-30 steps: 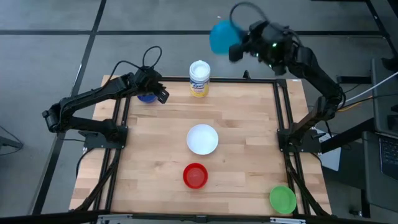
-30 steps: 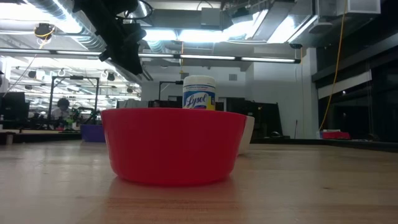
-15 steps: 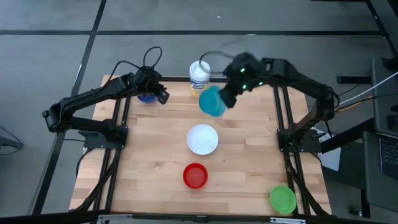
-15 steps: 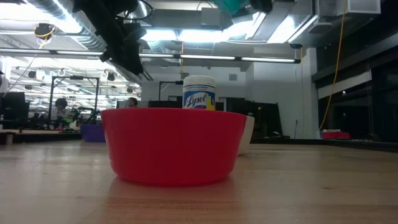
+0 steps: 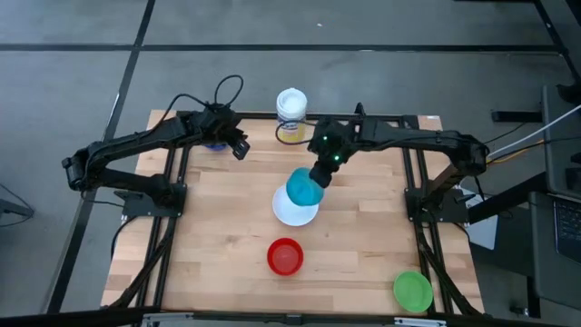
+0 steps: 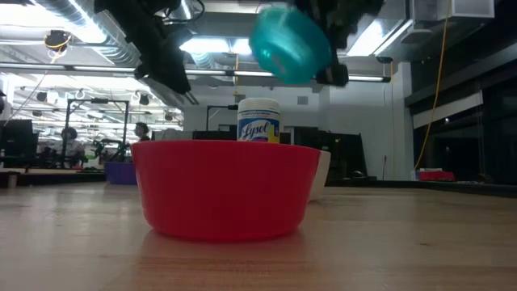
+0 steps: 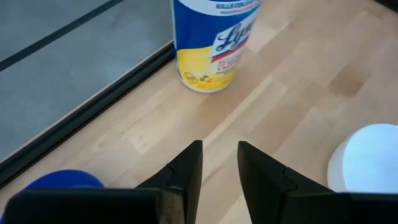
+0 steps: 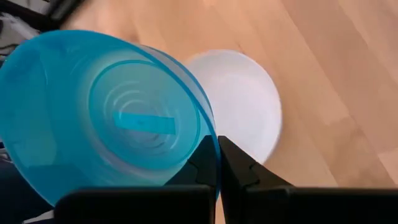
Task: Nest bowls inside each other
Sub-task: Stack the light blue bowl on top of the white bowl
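Observation:
The teal-blue bowl (image 5: 303, 188) hangs tilted just above the white bowl (image 5: 292, 211), which stands on its base at the table's middle. My right gripper (image 5: 319, 175) is shut on the teal-blue bowl. The red bowl (image 5: 285, 257) stands nearer the front edge and the green bowl (image 5: 413, 291) at the near right corner. The dark blue bowl (image 5: 214, 143) stands at the far left. Beside it my left gripper (image 5: 239, 145) hovers open with nothing between its fingers (image 7: 186, 168). My right gripper pinches the teal-blue bowl's wall at the rim (image 8: 209, 138), one finger inside and one outside. The fingers slant down from the table's far right. The bowl is lifted clear and tilted, its underside (image 6: 284, 47) turned toward the near edge, over the white bowl (image 8: 239, 106).
A tall white-lidded canister with a yellow label (image 5: 291, 114) stands at the middle of the far edge, between the two arms. Black frame rails (image 5: 419, 182) run along the table's left and right sides. Bare wood lies around the red bowl.
My right gripper has swung down from high beyond the far edge toward the table's middle, tipping downward, with the teal-blue bowl still in its hold. The bowl now hangs over the white bowl.

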`<state>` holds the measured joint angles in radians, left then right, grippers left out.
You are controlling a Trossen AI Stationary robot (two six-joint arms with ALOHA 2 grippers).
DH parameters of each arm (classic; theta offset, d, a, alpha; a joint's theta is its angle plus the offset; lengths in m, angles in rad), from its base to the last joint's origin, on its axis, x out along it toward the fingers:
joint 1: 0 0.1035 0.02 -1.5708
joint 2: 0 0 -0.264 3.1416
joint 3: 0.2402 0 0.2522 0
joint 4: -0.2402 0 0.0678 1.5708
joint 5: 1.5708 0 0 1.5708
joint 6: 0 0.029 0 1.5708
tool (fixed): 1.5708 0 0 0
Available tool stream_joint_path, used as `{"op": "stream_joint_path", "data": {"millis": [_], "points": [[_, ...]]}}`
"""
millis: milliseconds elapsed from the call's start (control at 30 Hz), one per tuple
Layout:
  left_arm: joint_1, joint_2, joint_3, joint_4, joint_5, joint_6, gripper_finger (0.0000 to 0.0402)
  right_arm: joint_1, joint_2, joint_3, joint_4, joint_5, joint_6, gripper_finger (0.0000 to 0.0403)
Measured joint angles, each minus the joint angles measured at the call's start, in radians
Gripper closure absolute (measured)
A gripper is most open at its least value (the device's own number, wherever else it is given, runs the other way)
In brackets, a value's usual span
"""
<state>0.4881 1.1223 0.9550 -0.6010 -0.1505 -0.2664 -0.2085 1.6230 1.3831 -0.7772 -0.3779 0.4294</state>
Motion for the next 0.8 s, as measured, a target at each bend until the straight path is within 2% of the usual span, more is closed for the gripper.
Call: {"op": "stream_joint_path", "data": {"millis": [300, 600, 800], "points": [[-0.043, 0.072, 0.0, 0.042, 0.026, -0.003, 0.0304, 0.0, 0.118, -0.037, 0.118, -0.039, 0.004, 0.0403], [-0.084, 0.179, 0.0, 0.125, 0.048, -0.009, 0.0304, 0.0, 0.254, -0.037, 0.123, -0.079, -0.009, 0.0403], [-0.089, 0.197, 0.0, 0.161, 0.046, -0.003, 0.0304, 0.0, 0.309, -0.037, 0.11, -0.082, -0.018, 0.0403]]}}
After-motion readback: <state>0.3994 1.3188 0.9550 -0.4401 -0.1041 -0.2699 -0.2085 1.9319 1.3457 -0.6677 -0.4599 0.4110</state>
